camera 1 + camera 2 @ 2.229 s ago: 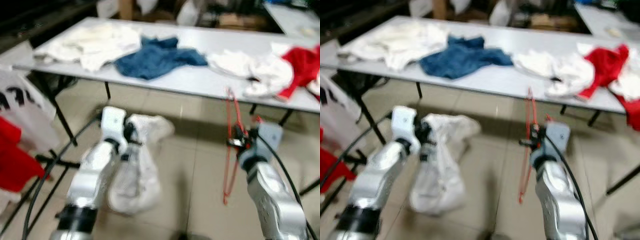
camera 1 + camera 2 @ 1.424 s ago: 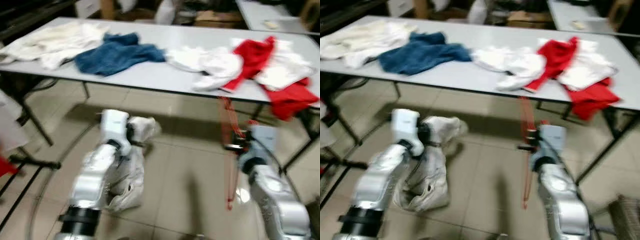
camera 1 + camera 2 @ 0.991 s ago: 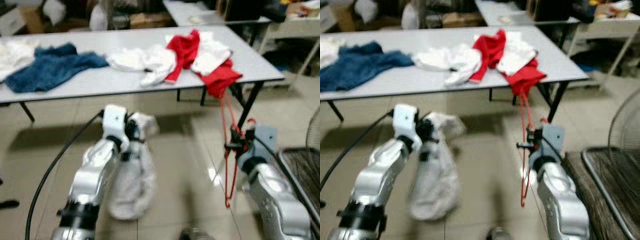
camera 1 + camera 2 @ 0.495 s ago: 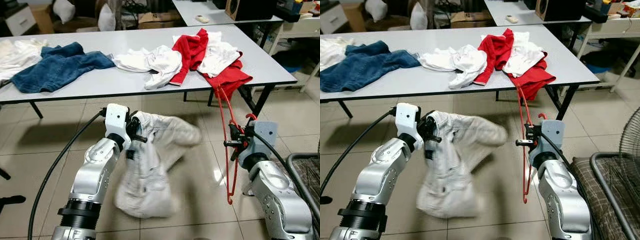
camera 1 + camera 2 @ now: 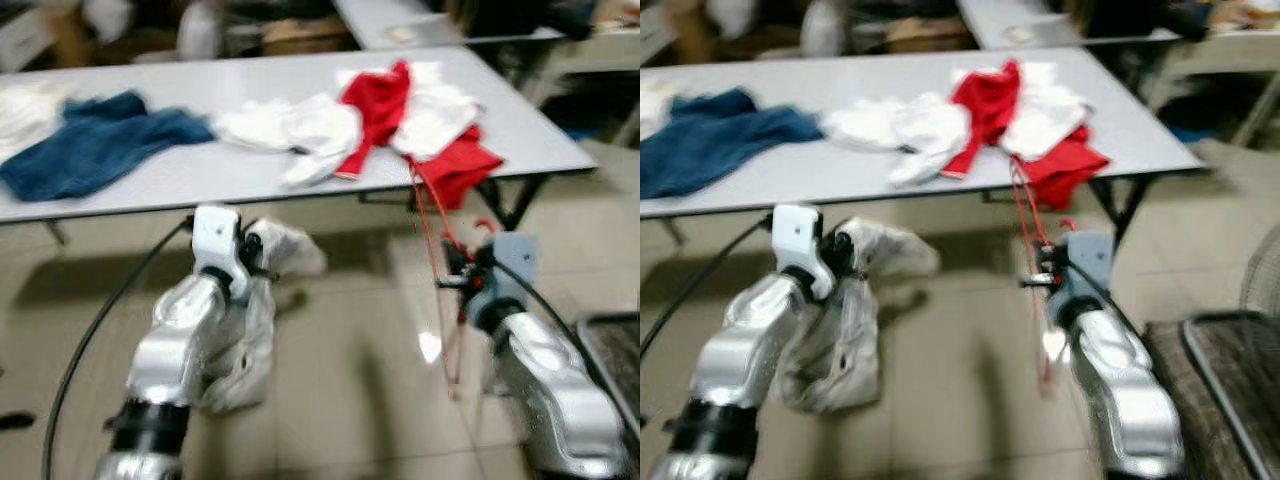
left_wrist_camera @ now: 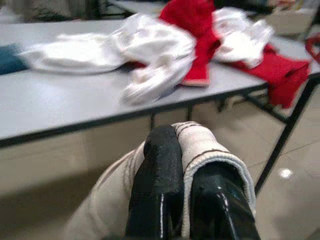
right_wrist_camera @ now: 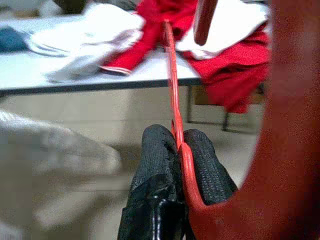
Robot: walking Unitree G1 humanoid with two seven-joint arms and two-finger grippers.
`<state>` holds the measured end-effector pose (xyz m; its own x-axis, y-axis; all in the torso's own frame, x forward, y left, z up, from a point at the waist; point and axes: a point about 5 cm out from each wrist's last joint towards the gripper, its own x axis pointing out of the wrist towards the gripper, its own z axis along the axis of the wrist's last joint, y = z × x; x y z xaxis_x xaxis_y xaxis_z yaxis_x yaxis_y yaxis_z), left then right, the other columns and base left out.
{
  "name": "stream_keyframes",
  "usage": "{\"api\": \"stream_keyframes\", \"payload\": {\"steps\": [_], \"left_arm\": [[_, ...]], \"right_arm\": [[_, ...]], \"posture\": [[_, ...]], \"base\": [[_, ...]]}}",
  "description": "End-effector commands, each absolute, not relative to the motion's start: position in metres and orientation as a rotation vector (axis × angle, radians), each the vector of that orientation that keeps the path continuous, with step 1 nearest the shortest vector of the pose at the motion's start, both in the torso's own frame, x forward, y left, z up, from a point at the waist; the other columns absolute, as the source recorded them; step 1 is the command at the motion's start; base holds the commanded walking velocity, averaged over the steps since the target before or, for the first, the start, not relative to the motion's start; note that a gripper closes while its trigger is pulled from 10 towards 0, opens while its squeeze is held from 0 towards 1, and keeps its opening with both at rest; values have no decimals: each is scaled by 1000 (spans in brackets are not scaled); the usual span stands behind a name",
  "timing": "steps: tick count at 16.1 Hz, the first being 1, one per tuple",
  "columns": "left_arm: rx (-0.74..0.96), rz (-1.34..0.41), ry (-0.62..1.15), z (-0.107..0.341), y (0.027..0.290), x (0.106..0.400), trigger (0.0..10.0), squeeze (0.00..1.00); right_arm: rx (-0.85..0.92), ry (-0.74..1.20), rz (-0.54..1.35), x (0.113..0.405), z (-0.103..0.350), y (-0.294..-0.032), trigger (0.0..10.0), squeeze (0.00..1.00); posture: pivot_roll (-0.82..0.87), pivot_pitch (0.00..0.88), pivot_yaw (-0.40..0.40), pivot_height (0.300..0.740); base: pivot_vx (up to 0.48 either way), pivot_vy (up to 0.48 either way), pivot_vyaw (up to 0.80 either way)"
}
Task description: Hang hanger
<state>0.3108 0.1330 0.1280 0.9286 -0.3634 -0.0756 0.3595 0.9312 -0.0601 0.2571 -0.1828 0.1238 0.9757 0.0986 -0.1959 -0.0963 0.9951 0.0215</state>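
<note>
My right gripper (image 5: 456, 281) is shut on a thin red hanger (image 5: 428, 214), which stands upright in front of the table's right end. In the right wrist view the hanger's wire (image 7: 172, 85) runs between the two shut fingers (image 7: 159, 150). My left gripper (image 5: 250, 262) is shut on a white garment (image 5: 240, 345) that hangs down toward the tiled floor. From the left wrist, the cloth (image 6: 207, 147) wraps around the closed black fingers (image 6: 160, 165).
A long grey table (image 5: 190, 175) stands ahead with blue jeans (image 5: 95, 150), a white garment (image 5: 295, 125) and red and white clothes (image 5: 400, 100) on it. A dark framed object (image 5: 1215, 350) sits low at the right. A black cable (image 5: 90, 345) loops at the left.
The white garment, flung out to the right half a second ago, now hangs down by the left arm. Both grippers keep their holds. The camera has shifted and the picture is blurred.
</note>
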Motion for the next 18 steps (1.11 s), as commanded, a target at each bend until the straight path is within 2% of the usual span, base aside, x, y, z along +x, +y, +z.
{"api": "stream_keyframes", "payload": {"steps": [1,9,12,15,18], "left_arm": [[-19,-360,11,144,141,312,10000,0],[-19,-371,-13,152,141,315,10000,0],[-21,-424,-29,160,133,318,10000,0],[-30,-441,-69,178,129,328,10000,0],[-8,-482,-155,213,127,342,10000,0]], "right_arm": [[14,163,151,260,131,-173,10000,0],[-26,84,291,262,150,-178,10000,0],[-67,53,367,260,162,-184,10000,0],[-140,21,538,251,181,-184,10000,0],[-203,37,736,234,199,-191,10000,0]], "posture": [[-145,0,11,740],[-149,0,8,740],[-155,0,16,740],[-168,0,40,740],[-153,0,31,740]], "base": [[371,0,-575],[373,0,-63],[371,0,-575],[371,0,0],[371,0,0]]}}
